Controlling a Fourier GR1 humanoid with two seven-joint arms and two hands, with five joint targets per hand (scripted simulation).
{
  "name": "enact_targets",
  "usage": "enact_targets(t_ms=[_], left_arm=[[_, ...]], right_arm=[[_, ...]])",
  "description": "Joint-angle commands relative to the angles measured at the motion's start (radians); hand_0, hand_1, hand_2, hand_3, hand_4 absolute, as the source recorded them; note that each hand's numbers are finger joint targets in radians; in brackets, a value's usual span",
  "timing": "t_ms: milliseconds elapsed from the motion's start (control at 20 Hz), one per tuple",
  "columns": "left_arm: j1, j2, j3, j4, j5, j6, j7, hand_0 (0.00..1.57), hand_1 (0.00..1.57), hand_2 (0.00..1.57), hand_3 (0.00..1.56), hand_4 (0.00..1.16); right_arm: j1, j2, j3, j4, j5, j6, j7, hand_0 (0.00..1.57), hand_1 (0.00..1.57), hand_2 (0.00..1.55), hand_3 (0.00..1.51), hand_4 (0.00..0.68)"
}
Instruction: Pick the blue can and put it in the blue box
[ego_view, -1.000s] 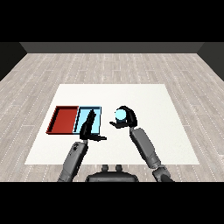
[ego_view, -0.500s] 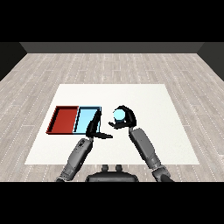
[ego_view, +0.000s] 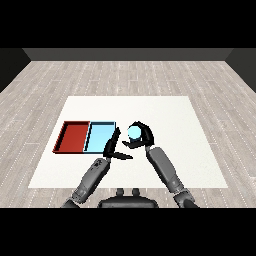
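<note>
The blue can shows its light blue top just right of the light blue tray. My right hand is curled round the can, fingers behind it and thumb in front. My left hand stands open with straight fingers at the tray's right edge, its thumb pointing right toward the can. The can is outside the tray, above the white table.
A red tray lies against the blue tray's left side. Both trays sit on the white table, which stands on a wooden floor.
The right hand has carried the can a little left, toward the blue tray. The left hand has moved right, off the blue tray to its right edge.
</note>
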Motion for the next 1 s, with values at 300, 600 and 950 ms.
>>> enact_targets(t_ms=[300,600,950], left_arm=[[-0.149,0.0,-0.134,0.168,0.169,0.089,-0.058,0.0,0.0,0.0,0.0,0.0],[-0.143,0.0,-0.105,0.086,0.125,0.083,-0.001,0.0,0.0,0.0,0.0,0.0],[-0.093,0.0,-0.149,0.022,0.125,0.101,0.019,0.0,0.0,0.0,0.0,0.0]], right_arm=[[0.012,0.001,0.043,-0.067,0.033,-0.005,0.045,1.39,1.39,1.44,1.4,0.656],[-0.09,0.001,0.13,0.08,-0.06,-0.085,-0.031,1.42,1.42,1.43,1.39,0.653],[-0.101,0.001,0.209,0.041,-0.058,-0.154,0.001,1.41,1.41,1.44,1.39,0.625]])
